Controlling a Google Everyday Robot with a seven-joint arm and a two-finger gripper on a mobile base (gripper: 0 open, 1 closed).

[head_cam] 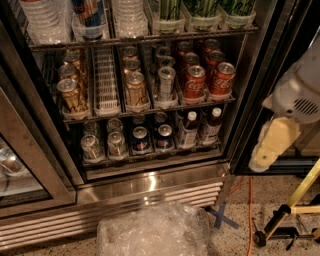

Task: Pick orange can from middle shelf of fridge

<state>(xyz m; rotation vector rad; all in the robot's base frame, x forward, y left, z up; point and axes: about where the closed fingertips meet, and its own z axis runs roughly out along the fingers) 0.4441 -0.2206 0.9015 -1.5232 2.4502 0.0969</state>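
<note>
**While the Claw Hangs Outside, the Orange Can Sits in the Fridge**

Where the floor [280, 195] is closest, a lump of clear crinkly plastic [152, 232] lies on it. Just to the right of it there is a cross of blue tape [222, 217]. A thin orange cord [248, 210] runs over the floor there too. A yellow and black stand [292, 210] is in the right corner.

Behind the plastic is the fridge [150, 182]. At its bottom it has a shiny grille [125, 210] made of long slats. On the left, a glass door [22, 170] with a steel frame stands close.

The claw [265, 152] is on the right side, out in front of the dark door frame. It is pale yellow and hangs under the white arm [295, 97]. It is outside the fridge and well apart from the cans. It holds nothing. I cannot tell if it is wide or narrow.

Inside, the lowest rack [150, 156] holds silver cans, blue cans [141, 140] and dark bottles [189, 127].

Above that is the middle shelf [106, 87]. The orange can [135, 89] stands upright at the front of its lane, near the middle. More cans like it stand in a row behind it. Another row of them [70, 95] is at the far left. The white lane between these two rows has no cans. Just to the right of the orange can is a slim silver can [166, 82]. After that come two lanes of red cans [194, 82].

On the top shelf are clear bottles [45, 20] and green drinks [200, 10].
</note>
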